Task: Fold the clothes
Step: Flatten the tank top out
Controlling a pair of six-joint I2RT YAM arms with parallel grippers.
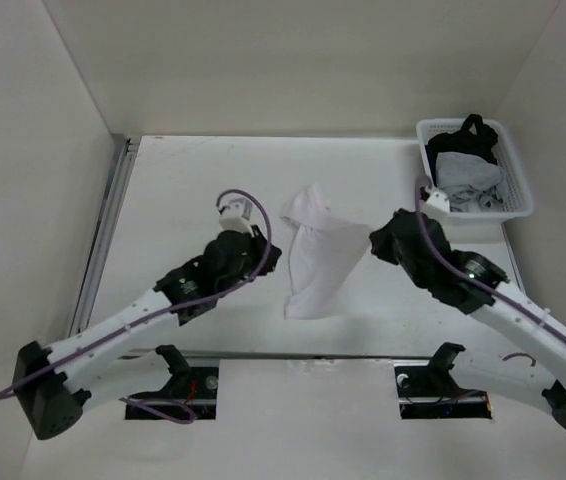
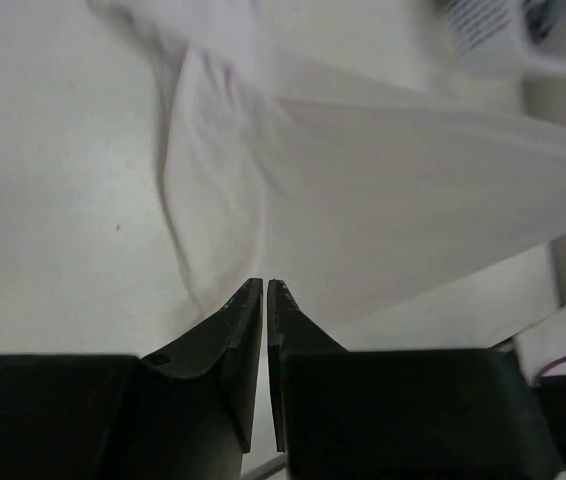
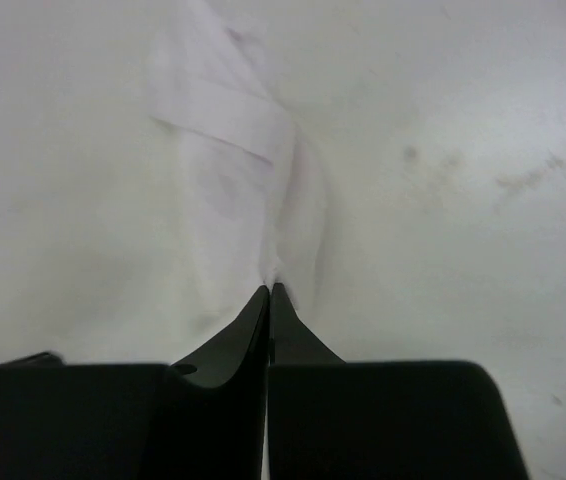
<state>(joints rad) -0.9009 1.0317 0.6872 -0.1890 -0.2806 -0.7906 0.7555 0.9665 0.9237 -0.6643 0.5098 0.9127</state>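
The clothes [image 1: 319, 258] are a thin white garment in the middle of the table, held up by my right gripper, with a bunched part toward the back. My left gripper [image 1: 279, 260] is a little to the left of its left edge. In the left wrist view the gripper [image 2: 265, 283] is shut down to a thin slit, its tips empty, with the clothes [image 2: 383, 200] beyond them. My right gripper [image 1: 371, 240] is at the garment's right corner. In the right wrist view this gripper [image 3: 271, 287] is shut on the clothes [image 3: 243, 180], which pucker into folds right at the tips.
A white mesh basket [image 1: 516, 175] stands at the back right corner, holding dark and grey garments. White walls close off the back and both sides. A metal rail [image 1: 108, 220] runs along the table's left edge.
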